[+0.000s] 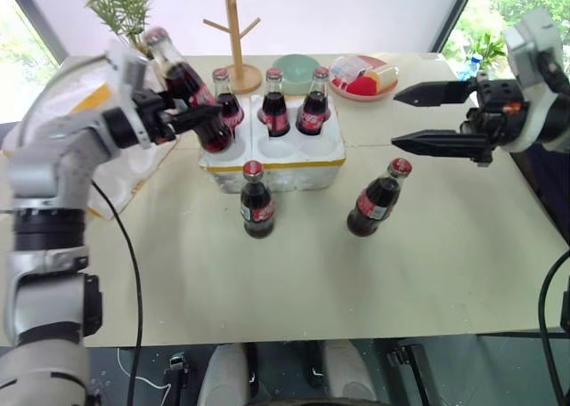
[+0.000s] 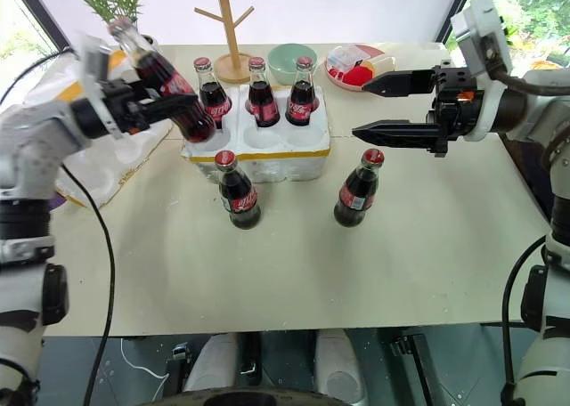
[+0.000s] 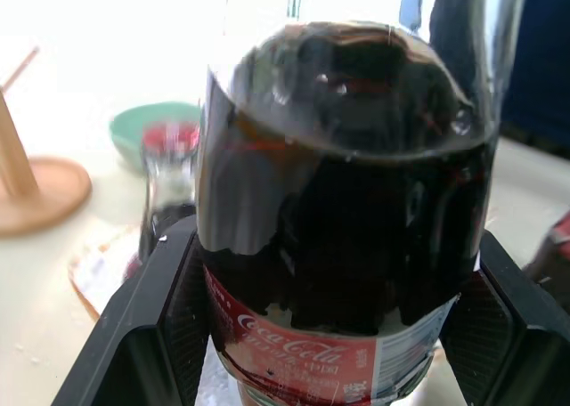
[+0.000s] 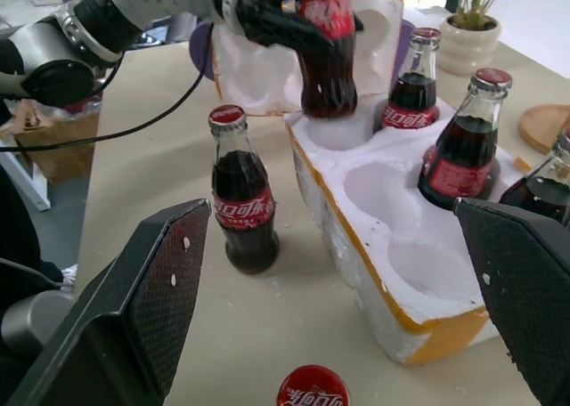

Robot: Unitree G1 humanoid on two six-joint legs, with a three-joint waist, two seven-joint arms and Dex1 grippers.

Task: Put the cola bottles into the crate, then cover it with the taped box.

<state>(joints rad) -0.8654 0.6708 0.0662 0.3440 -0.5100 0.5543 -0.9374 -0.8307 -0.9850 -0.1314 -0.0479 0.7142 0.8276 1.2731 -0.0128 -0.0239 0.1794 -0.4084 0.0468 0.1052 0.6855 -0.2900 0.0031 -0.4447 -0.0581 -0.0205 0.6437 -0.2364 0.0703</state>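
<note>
At upper left, the left gripper clasps a tilted cola bottle above the crate; the right gripper gapes empty at upper right.

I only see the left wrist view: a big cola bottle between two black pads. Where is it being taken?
Observer: The left tool holds that cola bottle tilted, its base at the front left well of the white crate.
Operator: Is anything in the crate already?
Observer: Yes, three bottles stand in its back row.
Operator: Any left to pack?
Observer: Two bottles stand on the table in front of the crate, and the right tool hangs open and empty beside it.
</note>
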